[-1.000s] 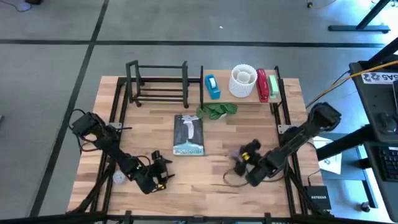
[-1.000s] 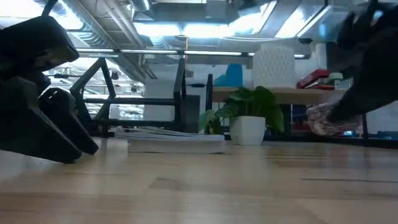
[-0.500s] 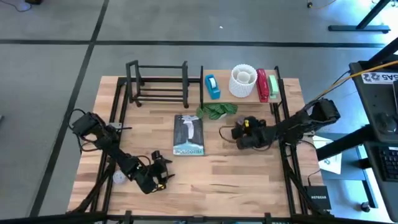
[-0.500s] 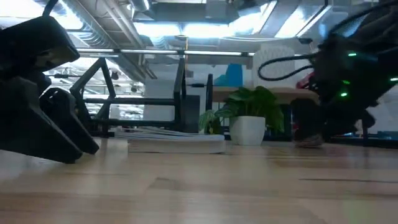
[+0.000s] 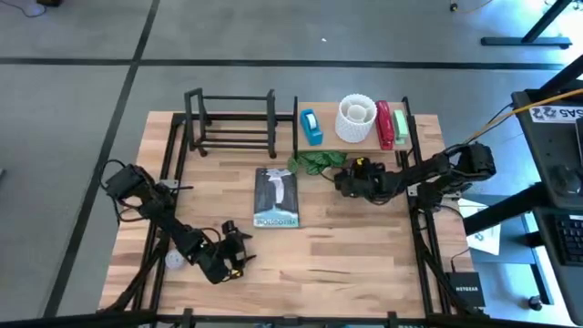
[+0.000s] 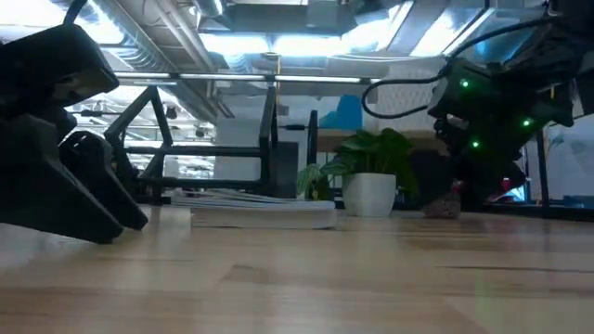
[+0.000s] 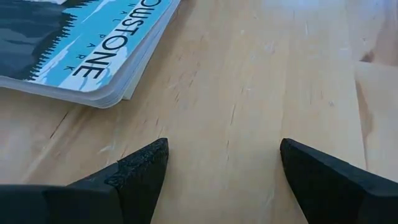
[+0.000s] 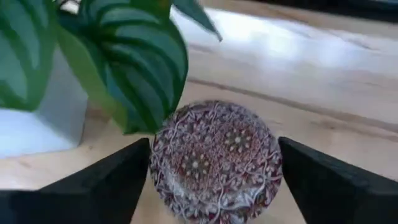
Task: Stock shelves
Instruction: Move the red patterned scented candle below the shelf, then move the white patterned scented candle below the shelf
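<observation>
White pot (image 8: 43,118) holds a green plant (image 8: 93,56); patterned ball (image 8: 214,163) between right gripper (image 8: 214,171) fingers.

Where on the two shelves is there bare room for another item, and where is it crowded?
The black rack holds nothing. On the wood shelf board, only the gap between the blue box and the white holder is bare. In front of it, the plant and the right hand crowd the space.

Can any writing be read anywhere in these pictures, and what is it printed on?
"...OWSTONE" and "...AL PARK", cut off at the picture's edge: on the book's cover, left wrist view.
"NETGEAR": on the small black box beside the table, barely readable.
Title on the book seen from above: too blurred.
White label on the right: too blurred.
</observation>
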You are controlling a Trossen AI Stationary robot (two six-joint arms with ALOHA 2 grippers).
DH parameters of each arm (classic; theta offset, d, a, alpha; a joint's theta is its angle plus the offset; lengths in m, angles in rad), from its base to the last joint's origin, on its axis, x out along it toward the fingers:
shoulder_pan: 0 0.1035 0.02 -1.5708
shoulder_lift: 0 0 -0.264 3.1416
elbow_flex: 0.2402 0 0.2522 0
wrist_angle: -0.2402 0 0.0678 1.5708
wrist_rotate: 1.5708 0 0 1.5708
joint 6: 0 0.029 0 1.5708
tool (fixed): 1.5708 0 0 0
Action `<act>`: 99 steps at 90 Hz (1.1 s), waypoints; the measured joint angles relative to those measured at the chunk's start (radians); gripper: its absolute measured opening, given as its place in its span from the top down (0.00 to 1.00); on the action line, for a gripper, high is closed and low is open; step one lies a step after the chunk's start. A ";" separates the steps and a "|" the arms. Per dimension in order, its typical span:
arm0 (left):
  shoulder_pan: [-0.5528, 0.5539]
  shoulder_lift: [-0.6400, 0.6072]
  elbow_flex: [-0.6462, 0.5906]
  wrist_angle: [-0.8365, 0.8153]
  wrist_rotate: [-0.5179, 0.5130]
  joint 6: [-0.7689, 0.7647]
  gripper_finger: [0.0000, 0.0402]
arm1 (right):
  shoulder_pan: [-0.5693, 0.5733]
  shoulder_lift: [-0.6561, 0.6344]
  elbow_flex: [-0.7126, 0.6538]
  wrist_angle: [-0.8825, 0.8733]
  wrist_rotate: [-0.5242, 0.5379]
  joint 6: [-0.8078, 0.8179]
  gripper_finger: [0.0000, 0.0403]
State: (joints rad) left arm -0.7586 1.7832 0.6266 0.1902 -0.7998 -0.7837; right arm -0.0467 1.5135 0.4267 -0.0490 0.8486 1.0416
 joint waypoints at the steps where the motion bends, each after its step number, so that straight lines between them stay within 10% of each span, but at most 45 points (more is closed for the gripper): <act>1: 0.000 0.000 0.000 0.000 0.000 0.000 0.27 | 0.000 0.000 0.000 0.000 0.002 0.000 0.14; 40: 0.000 -0.030 0.052 -0.033 -0.017 0.096 0.28 | 0.190 -0.010 0.145 -0.204 0.006 -0.022 0.13; 56: 0.000 -0.132 0.192 -0.355 0.001 0.200 0.31 | 0.335 -0.010 0.256 -0.359 0.103 0.050 0.15; 83: -0.001 -0.233 0.488 -1.145 0.503 0.073 0.34 | 0.467 -0.011 0.337 -0.353 0.272 0.050 0.15; 99: -0.006 -0.232 0.492 -1.309 0.778 -0.110 0.34 | 0.494 -0.011 0.338 -0.319 0.312 0.049 0.15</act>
State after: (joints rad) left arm -0.7650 1.5509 1.1183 -1.1192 -0.0218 -0.8937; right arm 0.4477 1.5028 0.7643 -0.3678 1.1610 1.0911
